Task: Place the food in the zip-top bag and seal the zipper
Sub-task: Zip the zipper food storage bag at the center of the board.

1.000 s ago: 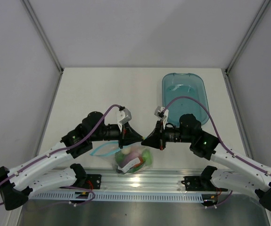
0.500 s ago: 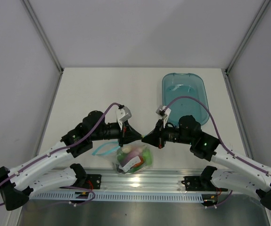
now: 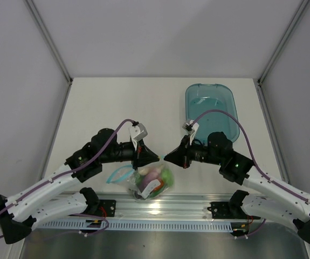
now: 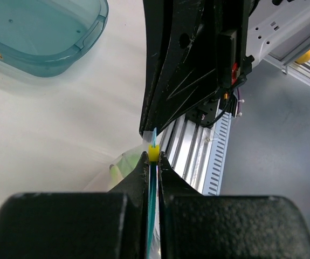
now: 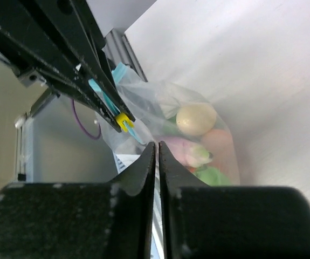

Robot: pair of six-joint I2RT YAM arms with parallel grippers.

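Note:
The clear zip-top bag lies at the table's near edge, filled with the food: a cream round piece, an orange piece, pink and green pieces. My left gripper is shut on the light blue zipper, with a yellow slider at its fingertips. My right gripper faces it tip to tip and is shut on the bag's mouth edge. In the right wrist view the slider sits just left of my right gripper. A loose loop of the zipper hangs left of the bag.
The translucent blue oval tray stands at the back right and shows in the left wrist view. The aluminium rail with the arm bases runs along the near edge, just below the bag. White walls enclose the table.
The two grippers have drawn slightly apart and the left arm has pulled back to the left. The zipper loop left of the bag has grown. The bag has stayed near the front edge.

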